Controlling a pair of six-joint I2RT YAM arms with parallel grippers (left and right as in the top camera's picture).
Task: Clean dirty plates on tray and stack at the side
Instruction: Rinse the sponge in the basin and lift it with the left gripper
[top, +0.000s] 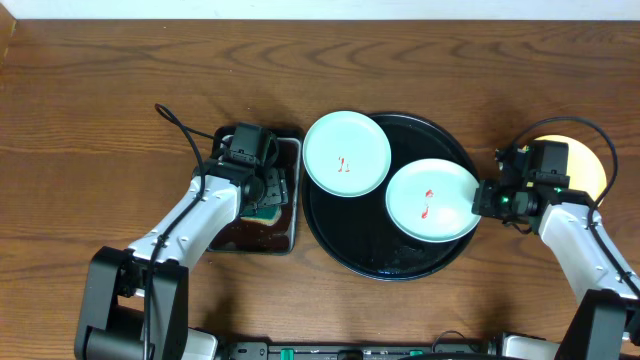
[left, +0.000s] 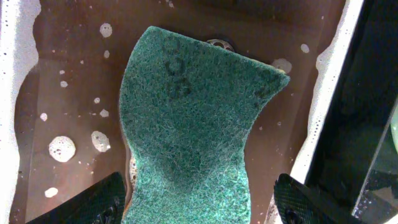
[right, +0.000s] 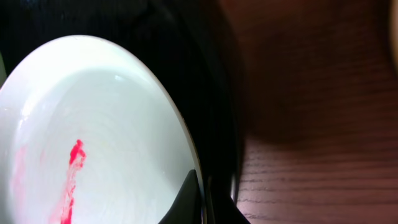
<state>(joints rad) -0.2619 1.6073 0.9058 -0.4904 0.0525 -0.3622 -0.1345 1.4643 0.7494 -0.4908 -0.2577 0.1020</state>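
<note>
Right, I see the black tray (top: 345, 225) in the middle of the table (top: 100, 120), with two pale blue plates on it. The right plate (top: 425, 200) lies on the half of the tray toward the table's right edge and has a red smear at its centre. My right fingers (right: 202, 199) are closed on its rim, on the side nearest the tray's own rim. From the right wrist camera I cannot tell whether that edge is lifted or resting on the tray.

The left plate (top: 347, 153) also has small red marks. It sits across the tray's rim toward the far left, part over the tray and part beyond it. A yellow plate (top: 590, 165) lies on the table near the right edge, partly hidden by my right arm.

Just beside the black tray, toward the left edge, is a small tray (top: 250, 240) of brown, bubbly liquid. A green sponge (left: 193, 124) lies in it. My left fingers (top: 265, 190) are spread wide open above the sponge, one on each side of it, gripping nothing.
</note>
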